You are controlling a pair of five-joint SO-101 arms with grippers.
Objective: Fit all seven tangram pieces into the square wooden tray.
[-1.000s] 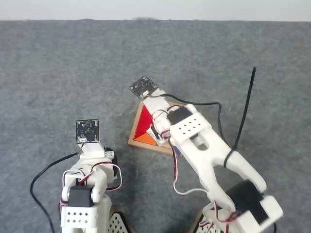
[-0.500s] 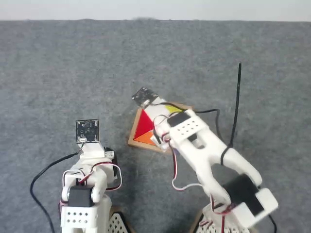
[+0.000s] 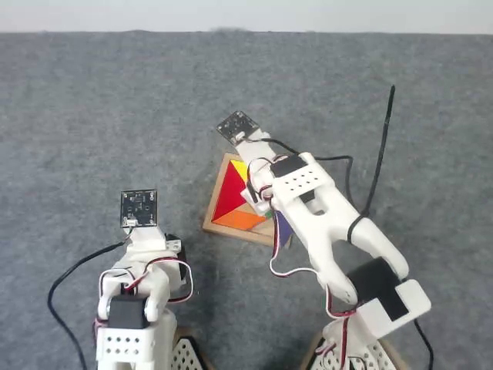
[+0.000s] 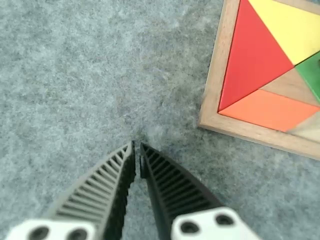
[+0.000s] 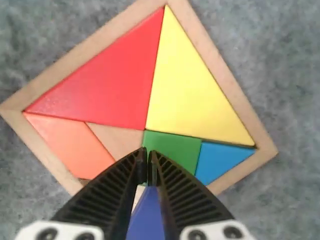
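- Tray [image 5: 220,75] is lying under my right claw [image 5: 147,159], tips pressing together by the green square [image 5: 172,148].
- My left claw [image 4: 137,147] is hovering, tips together, over tabletop [image 4: 75,75].

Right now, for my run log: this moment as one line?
right tool: shut, over tray, at dark blue piece | left tool: shut, over grey carpet | tray: one bare triangular gap
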